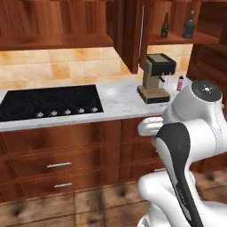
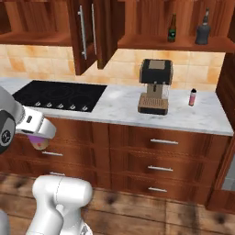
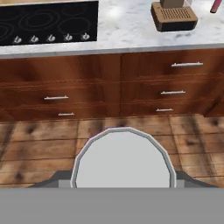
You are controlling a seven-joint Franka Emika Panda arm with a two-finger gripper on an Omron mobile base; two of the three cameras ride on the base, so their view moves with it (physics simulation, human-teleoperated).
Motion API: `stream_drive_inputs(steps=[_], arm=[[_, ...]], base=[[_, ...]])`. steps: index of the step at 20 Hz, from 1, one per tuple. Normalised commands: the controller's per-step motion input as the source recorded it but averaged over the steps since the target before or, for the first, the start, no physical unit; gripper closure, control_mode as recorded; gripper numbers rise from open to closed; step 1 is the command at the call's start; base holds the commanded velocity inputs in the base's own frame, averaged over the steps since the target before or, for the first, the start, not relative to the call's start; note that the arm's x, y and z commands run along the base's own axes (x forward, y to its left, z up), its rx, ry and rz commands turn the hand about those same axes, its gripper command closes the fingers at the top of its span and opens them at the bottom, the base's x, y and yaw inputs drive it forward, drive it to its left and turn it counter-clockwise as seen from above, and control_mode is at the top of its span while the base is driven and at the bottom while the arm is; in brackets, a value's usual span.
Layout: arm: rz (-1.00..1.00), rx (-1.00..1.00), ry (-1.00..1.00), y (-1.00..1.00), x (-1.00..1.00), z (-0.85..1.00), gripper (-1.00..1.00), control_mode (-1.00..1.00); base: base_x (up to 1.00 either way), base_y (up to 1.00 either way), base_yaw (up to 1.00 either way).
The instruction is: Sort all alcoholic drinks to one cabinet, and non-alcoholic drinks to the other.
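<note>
The claw [image 2: 39, 140] pinches the purple can [image 3: 124, 158], whose silver top faces the hand camera, its long axis running along the claw's reach, tilted. The left cabinet [image 2: 43, 23] stands high above the claw; swinging up, the can may clip the open door [image 2: 87, 34] and slip.

Coffee machine [image 2: 155, 87] on marble counter [image 2: 119, 108], black cooktop [image 2: 59, 95] to its left, drawers w/ silver handles [image 2: 164, 142] below, wood floor [image 3: 39, 146].
</note>
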Motion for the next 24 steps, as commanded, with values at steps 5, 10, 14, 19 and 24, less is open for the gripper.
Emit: stream_drive_inputs(steps=[5, 10, 14, 19, 24], arm=[[0.0, 0.0, 0.0, 0.0, 0.0, 0.0, 1.0, 1.0], [0.0, 0.0, 0.0, 0.0, 0.0, 0.0, 1.0, 1.0], [0.0, 0.0, 0.0, 0.0, 0.0, 0.0, 1.0, 1.0], [0.0, 0.0, 0.0, 0.0, 0.0, 0.0, 1.0, 1.0], [0.0, 0.0, 0.0, 0.0, 0.0, 0.0, 1.0, 1.0]], base=[[0.09, 1.0, 0.0], [0.38, 1.0, 0.0], [0.7, 0.96, 0.0], [0.88, 0.62, -0.01], [0.87, 0.3, 0.0]])
